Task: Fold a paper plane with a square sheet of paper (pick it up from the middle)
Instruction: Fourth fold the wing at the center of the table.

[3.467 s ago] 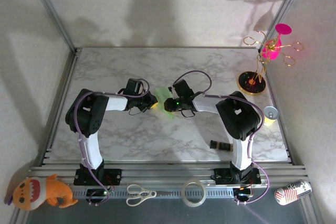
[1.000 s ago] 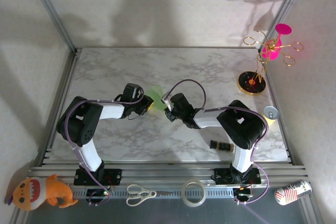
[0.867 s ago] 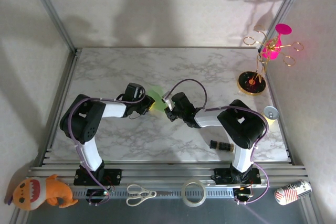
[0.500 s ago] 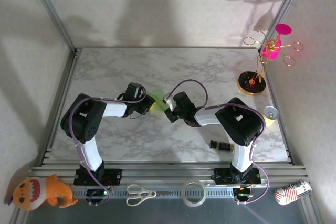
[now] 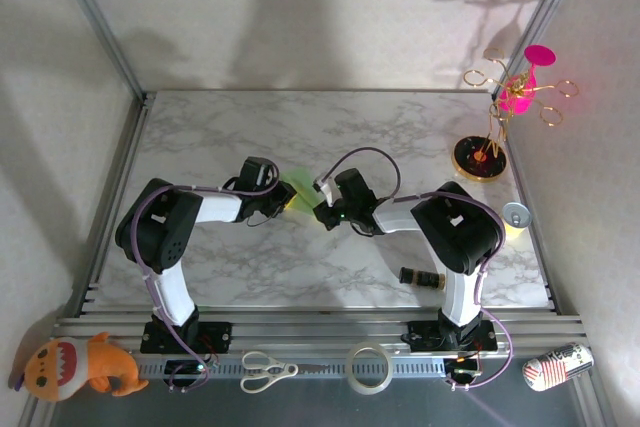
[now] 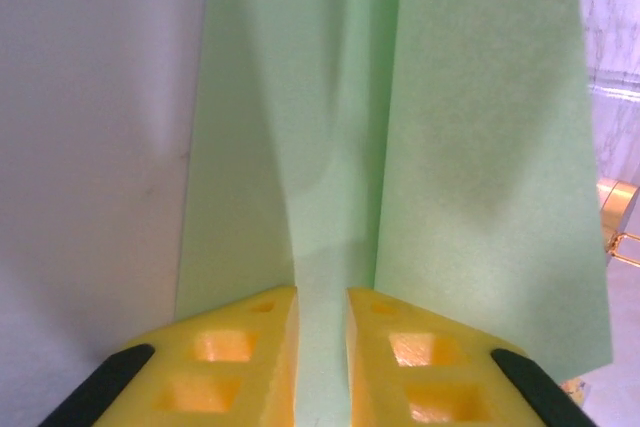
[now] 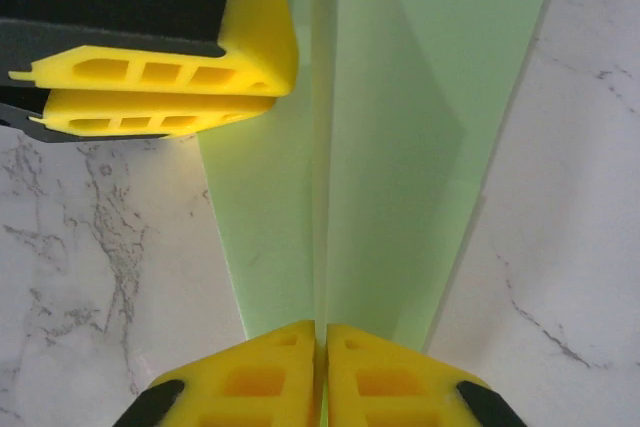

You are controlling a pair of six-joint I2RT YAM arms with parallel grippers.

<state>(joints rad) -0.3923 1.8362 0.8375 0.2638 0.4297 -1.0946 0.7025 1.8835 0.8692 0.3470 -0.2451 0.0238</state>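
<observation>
The paper plane [image 5: 298, 182] is light green paper folded into a narrow strip with a centre crease, held just above the marble between both grippers. My left gripper [image 5: 287, 200] meets it from the left. In the left wrist view the plane [image 6: 480, 147] runs away from my left gripper [image 6: 322, 292], whose yellow fingers stand a narrow gap apart with the middle fold between them. My right gripper [image 5: 322, 212] comes from the right. In the right wrist view it [image 7: 321, 325] is shut on the crease of the plane [image 7: 400, 147], and the left fingers [image 7: 200, 72] show at the far end.
A gold and pink wire stand [image 5: 490, 137] is at the back right of the marble table [image 5: 400, 127]. A can [image 5: 515, 215] and a small dark bottle [image 5: 422, 277] lie near the right arm. Scissors [image 5: 268, 370], a tape roll [image 5: 369, 367] and a plush toy [image 5: 80, 367] lie along the front rail.
Over the last second the right wrist has shifted slightly back and to the right. The left arm has hardly moved. The paper stays between both grippers.
</observation>
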